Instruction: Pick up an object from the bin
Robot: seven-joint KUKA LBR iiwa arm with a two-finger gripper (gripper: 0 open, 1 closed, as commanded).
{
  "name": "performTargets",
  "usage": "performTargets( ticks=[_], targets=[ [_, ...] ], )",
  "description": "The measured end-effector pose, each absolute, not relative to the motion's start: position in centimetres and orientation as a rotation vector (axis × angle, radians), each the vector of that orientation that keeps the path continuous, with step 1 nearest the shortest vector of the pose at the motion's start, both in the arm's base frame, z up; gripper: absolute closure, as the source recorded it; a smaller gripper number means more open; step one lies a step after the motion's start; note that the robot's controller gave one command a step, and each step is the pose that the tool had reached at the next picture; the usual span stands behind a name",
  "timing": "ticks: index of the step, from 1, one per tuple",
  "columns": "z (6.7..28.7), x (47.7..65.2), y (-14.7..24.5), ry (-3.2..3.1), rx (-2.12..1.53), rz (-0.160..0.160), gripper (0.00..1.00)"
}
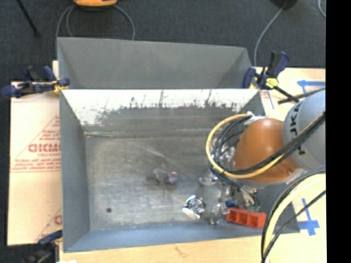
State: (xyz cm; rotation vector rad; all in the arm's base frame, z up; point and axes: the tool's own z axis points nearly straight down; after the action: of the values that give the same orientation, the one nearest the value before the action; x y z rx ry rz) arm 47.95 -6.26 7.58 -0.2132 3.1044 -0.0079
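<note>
The claw (218, 211) is seen low in the bin (109, 201), near the right corner of its camera-side edge; whether it is released or clenched cannot be told. A small shiny silver piece (194, 205) lies just beside it toward the left wall. A red block (245, 218) lies just beside it toward the right wall, its long axis along that edge. A clear-and-purple bit (166, 176) lies farther off, toward the middle.

You saw a grey bin (74, 174), its back wall streaked with dark scratches. Just beside the end effector (215, 212) lay a red block (245, 218) and a shiny silver piece (194, 205); farther from it, a pale purple-tinged thing (166, 176). Above it were an orange cover (263, 147) and yellow and black cables (209, 147).
</note>
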Motion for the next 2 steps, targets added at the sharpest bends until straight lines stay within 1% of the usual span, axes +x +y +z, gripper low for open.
performTargets(
  ticks=[1,2],
  targets=[
    [20.9,48.3,-3.5,3.024,-0.819,-0.004,0.00],
    [7.9,50.2,3.3,2.892,-1.231,0.007,0.00]
  ],
)
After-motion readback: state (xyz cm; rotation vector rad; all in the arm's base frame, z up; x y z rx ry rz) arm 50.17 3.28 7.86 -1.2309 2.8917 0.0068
